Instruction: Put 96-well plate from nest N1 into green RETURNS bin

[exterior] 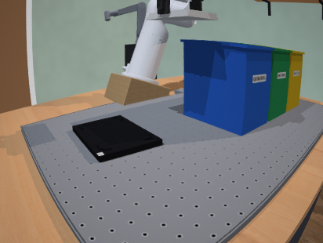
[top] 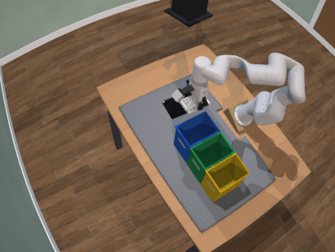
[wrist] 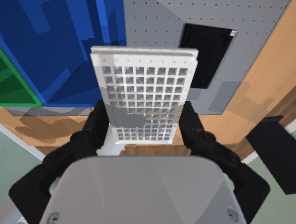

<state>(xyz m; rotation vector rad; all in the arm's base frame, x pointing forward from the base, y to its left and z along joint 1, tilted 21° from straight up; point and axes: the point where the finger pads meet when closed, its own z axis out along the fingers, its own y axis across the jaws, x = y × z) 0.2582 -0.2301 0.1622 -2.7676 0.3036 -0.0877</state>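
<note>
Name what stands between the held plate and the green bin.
The blue bin; the top view shows it between the 96-well plate and green bin.
</note>
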